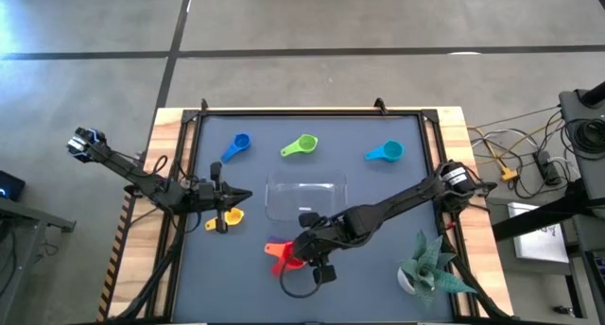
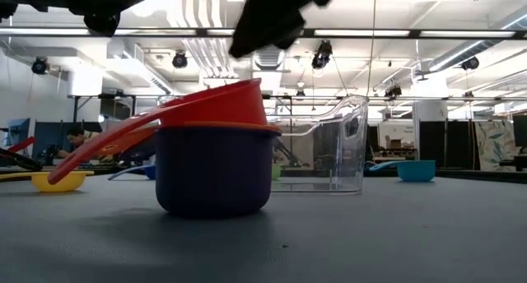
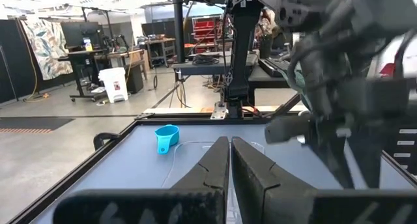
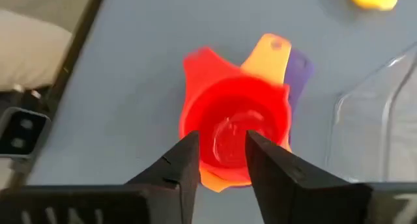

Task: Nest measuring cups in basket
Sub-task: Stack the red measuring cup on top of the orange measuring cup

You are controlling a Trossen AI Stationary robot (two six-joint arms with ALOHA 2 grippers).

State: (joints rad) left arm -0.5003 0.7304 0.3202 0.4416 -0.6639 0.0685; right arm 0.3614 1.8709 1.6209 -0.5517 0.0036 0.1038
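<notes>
A stack of three cups is being formed on the table just in front of the clear basket (image 1: 305, 195), outside it: the red cup (image 4: 234, 129) is sitting in an orange cup (image 4: 268, 55), which is sitting in the purple cup (image 2: 212, 169). The right gripper (image 4: 221, 160) is being held directly over the red cup, its fingers parted with a gap between them and nothing being gripped. The left gripper (image 3: 229, 167) is being kept pressed shut and empty at the table's left side, near the yellow cup (image 1: 233, 214). The dark blue cup (image 1: 234, 146), green cup (image 1: 301, 146) and light blue cup (image 1: 385, 153) are lying apart along the far side.

These cups are judged to be light, stiff, smooth plastic, likely to slide or tip under a push. The stack is probably best taken by pinching the walls or rim across the nested bowls; a hold on one handle alone risks lifting only that cup.
</notes>
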